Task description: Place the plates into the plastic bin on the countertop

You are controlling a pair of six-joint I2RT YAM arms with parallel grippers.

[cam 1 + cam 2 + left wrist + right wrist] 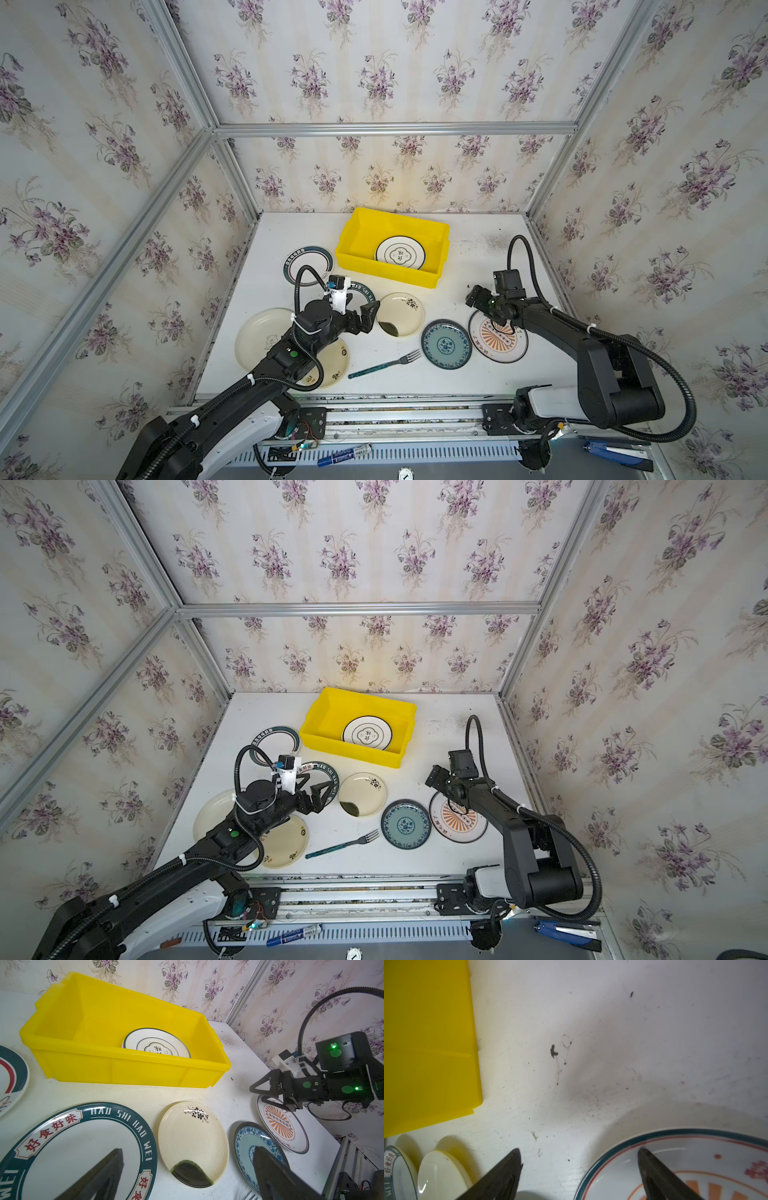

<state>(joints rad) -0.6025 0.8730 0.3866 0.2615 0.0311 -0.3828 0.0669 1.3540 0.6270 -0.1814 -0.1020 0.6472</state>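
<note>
One plate [400, 253] is seen inside the bin [352, 246]. The left hand [368, 318] and right hand [473, 297] are held spread and empty before the bin, above plates [401, 313] on the surface [461, 257].

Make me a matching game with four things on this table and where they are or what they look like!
Things:
1. fork
2. orange sunburst plate
3. blue patterned plate
4. black-ringed white plate

Clues:
A. lies inside the yellow bin
B. sits partly under the right arm
C. has a glittery teal handle
D. sits between the fork and the orange sunburst plate

Pairs: 1-C, 2-B, 3-D, 4-A
</note>
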